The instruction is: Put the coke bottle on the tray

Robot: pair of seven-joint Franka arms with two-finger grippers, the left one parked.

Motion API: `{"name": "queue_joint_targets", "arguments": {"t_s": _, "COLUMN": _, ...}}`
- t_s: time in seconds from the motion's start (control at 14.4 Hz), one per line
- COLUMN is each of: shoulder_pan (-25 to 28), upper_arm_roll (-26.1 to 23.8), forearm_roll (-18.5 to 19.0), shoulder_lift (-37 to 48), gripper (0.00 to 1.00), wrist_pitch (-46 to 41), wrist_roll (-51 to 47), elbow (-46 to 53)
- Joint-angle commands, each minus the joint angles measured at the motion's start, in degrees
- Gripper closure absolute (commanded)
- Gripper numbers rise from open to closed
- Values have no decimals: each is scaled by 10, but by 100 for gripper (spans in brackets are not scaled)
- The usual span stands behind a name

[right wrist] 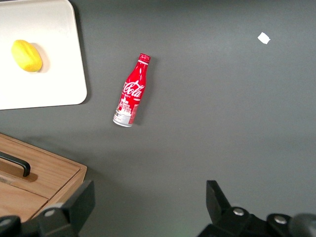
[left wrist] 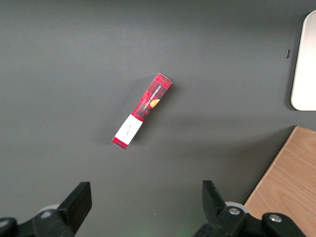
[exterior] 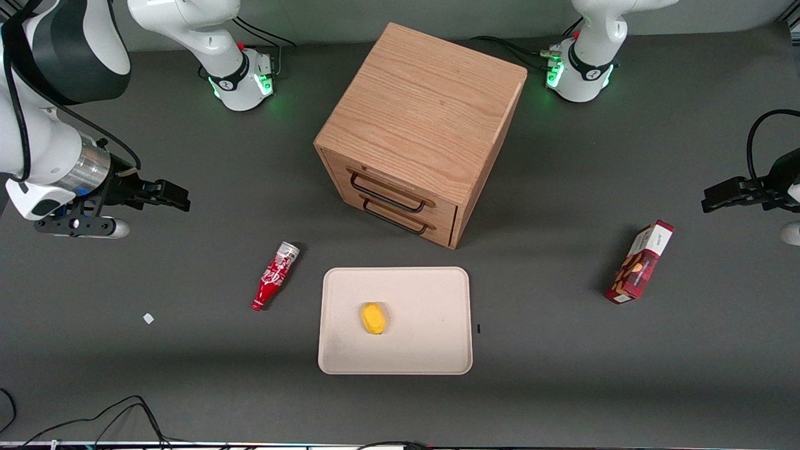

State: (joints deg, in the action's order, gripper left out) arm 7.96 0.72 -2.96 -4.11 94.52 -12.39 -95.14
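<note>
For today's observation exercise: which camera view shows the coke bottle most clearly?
The right wrist view: the coke bottle lies on its side, script lettering, cap and silvery base all plain. The front view shows it smaller, beside the tray. The left wrist view misses it. The open claw hangs above the table, away from it.

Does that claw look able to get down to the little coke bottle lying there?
Probably yes: the coke bottle lies alone on bare table beside the tray, and the open claw hangs above with nothing between them.

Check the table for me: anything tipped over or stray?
The coke bottle lies on its side beside the tray, cap nearest the front camera. A white scrap sits loose on the table. The gripper hangs open, away from both.
</note>
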Motion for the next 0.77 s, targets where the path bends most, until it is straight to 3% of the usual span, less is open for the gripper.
{"name": "queue_joint_targets", "arguments": {"t_s": 0.0, "shoulder_pan": -2, "upper_arm_roll": 8, "forearm_roll": -12, "shoulder_lift": 3, "gripper": 0, "wrist_pitch": -14, "wrist_roll": 2, "elbow": 9}}
{"name": "queue_joint_targets", "arguments": {"t_s": 0.56, "shoulder_pan": -25, "upper_arm_roll": 5, "forearm_roll": -22, "shoulder_lift": -8, "gripper": 0, "wrist_pitch": -15, "wrist_roll": 2, "elbow": 21}}
{"name": "queue_joint_targets", "arguments": {"t_s": 0.7, "shoulder_pan": -22, "upper_arm_roll": 5, "forearm_roll": -20, "shoulder_lift": -11, "gripper": 0, "wrist_pitch": -15, "wrist_roll": -44, "elbow": 13}}
